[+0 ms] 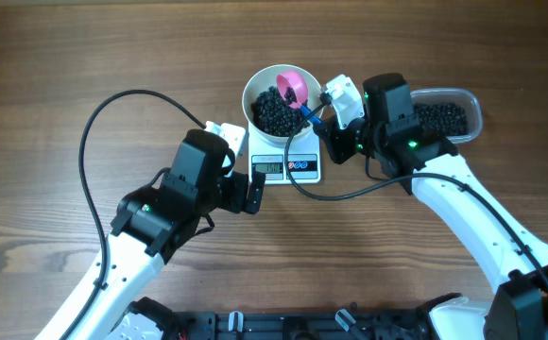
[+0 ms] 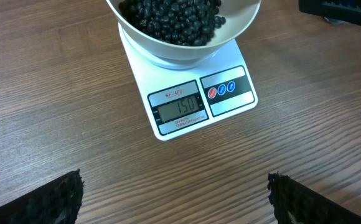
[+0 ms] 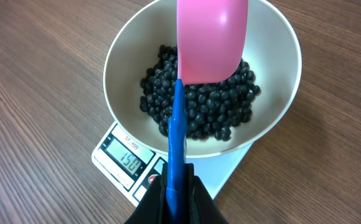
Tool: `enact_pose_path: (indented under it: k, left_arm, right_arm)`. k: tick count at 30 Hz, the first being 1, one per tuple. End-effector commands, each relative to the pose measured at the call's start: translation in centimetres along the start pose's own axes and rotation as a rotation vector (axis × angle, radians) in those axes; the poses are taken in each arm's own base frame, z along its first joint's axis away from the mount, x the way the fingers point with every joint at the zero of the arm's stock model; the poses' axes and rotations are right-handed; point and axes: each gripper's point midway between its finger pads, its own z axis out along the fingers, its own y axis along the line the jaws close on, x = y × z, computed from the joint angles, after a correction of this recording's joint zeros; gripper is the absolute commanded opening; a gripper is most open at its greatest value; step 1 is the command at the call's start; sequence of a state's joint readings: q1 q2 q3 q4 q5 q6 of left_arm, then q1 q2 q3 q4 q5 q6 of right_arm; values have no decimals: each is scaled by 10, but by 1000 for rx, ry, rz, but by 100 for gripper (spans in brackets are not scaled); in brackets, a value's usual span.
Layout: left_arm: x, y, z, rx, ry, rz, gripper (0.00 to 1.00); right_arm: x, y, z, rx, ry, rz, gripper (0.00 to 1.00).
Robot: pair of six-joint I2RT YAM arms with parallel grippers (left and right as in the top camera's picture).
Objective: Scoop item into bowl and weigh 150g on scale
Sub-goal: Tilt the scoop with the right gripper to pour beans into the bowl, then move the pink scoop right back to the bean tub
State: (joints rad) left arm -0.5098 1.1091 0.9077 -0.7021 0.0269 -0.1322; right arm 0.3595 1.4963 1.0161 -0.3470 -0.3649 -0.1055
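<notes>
I am looking down on a wooden table where both arms are reaching toward the middle. The left gripper is hovering just in front of the scale, its fingers spread wide and gripping nothing. The right gripper is clenching the blue handle of a pink scoop, which is hanging over the bowl. A clear plastic tub holding more beans is sitting at the right, beside that arm. The white bowl is resting on the white scale, overhanging its far end. The black beans are lying piled in the bowl's bottom. The scale's display is showing 150.
</notes>
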Motion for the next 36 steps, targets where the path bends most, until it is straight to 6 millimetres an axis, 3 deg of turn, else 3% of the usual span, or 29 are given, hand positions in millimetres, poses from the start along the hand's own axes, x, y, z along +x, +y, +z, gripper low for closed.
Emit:
enact_pose_path:
  k: [1, 11, 18, 23, 27, 36]
  left_arm:
    - [-2, -1, -1, -2, -6, 24, 100]
    - [-2, -1, -1, -2, -6, 24, 100]
    - [-2, -1, -1, -2, -6, 24, 100]
    - [-2, -1, -1, -2, -6, 24, 100]
    - [-2, -1, -1, -2, -6, 24, 100]
    - [-2, -1, -1, -2, -6, 24, 100]
  right_arm:
    - [-1, 0, 3, 3, 0, 31, 4]
    - [-16, 27, 0, -176, -35, 321, 4]
    - [-33, 37, -4, -251, -86, 366, 4]
    - [-33, 37, -4, -251, -88, 361, 4]
    - [-35, 33, -5, -245, -99, 369, 4]
    - [-42, -9, -25, -229, -160, 477, 4]
